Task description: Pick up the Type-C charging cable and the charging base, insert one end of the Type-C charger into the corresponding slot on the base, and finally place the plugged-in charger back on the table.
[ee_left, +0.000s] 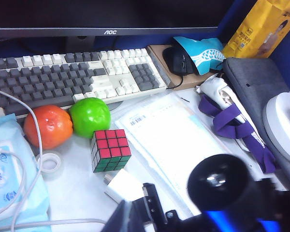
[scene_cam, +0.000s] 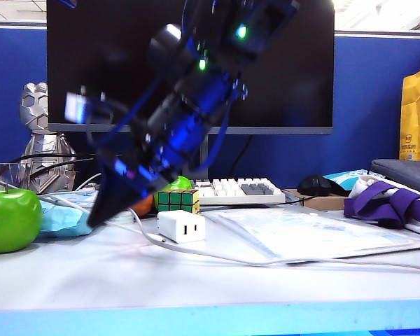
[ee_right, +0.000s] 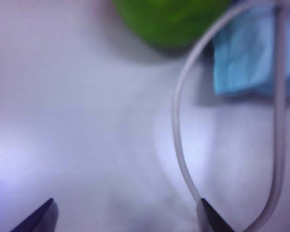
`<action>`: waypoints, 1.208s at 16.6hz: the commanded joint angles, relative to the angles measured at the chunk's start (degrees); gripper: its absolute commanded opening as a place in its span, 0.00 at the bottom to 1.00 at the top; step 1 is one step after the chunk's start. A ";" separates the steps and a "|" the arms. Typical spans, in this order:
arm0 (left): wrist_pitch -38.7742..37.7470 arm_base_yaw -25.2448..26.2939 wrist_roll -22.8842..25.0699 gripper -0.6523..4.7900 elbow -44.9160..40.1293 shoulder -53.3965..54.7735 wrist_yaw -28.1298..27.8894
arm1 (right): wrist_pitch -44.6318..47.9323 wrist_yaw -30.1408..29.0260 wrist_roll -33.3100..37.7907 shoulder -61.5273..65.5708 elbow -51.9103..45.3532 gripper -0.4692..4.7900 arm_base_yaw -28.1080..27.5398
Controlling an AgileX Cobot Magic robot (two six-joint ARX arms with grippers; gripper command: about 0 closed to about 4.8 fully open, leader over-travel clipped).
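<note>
Cable (ee_right: 180, 130) came first in this job, so the right claw (ee_right: 128, 215) hung low over the table (scene_cam: 70, 273) with its two tips spread wide and nothing between them. The thin white cord curved just beside one tip, close enough to grab, I think. It lay loose on the table and ran along to the little white base (scene_cam: 181, 226), which sat just past the claw's tip, near the colour cube (scene_cam: 178, 201). A green apple (scene_cam: 11, 219) stood on the claw's other side. The left claw showed only at the bottom edge of its own view; it was pressed together, probably waiting its turn for the base.
</note>
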 commanded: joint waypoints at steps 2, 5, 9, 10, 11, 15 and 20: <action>0.52 0.02 0.26 0.11 0.31 -0.22 0.37 | 0.92 5.22 0.55 1.27 0.15 0.78 -1.73; 0.52 0.02 0.24 0.11 0.31 -0.20 0.37 | 1.29 5.42 1.55 1.79 0.17 0.69 -3.98; 0.52 0.02 0.26 0.11 0.31 -0.20 0.35 | 1.95 5.62 1.27 1.66 1.81 0.66 -3.67; 0.52 0.02 0.26 0.11 0.31 -0.20 0.33 | 1.75 5.64 1.25 1.42 2.64 0.66 -3.23; 0.52 0.02 0.26 0.11 0.31 -0.20 0.33 | 1.70 5.53 0.98 1.20 3.61 0.66 -2.58; 0.55 0.02 0.26 0.11 0.31 -0.20 0.33 | 1.14 1.60 -0.22 1.11 5.42 0.66 -0.76; 0.48 0.02 0.26 0.11 0.31 -0.20 0.35 | -3.96 4.26 0.02 3.58 5.42 0.66 -0.39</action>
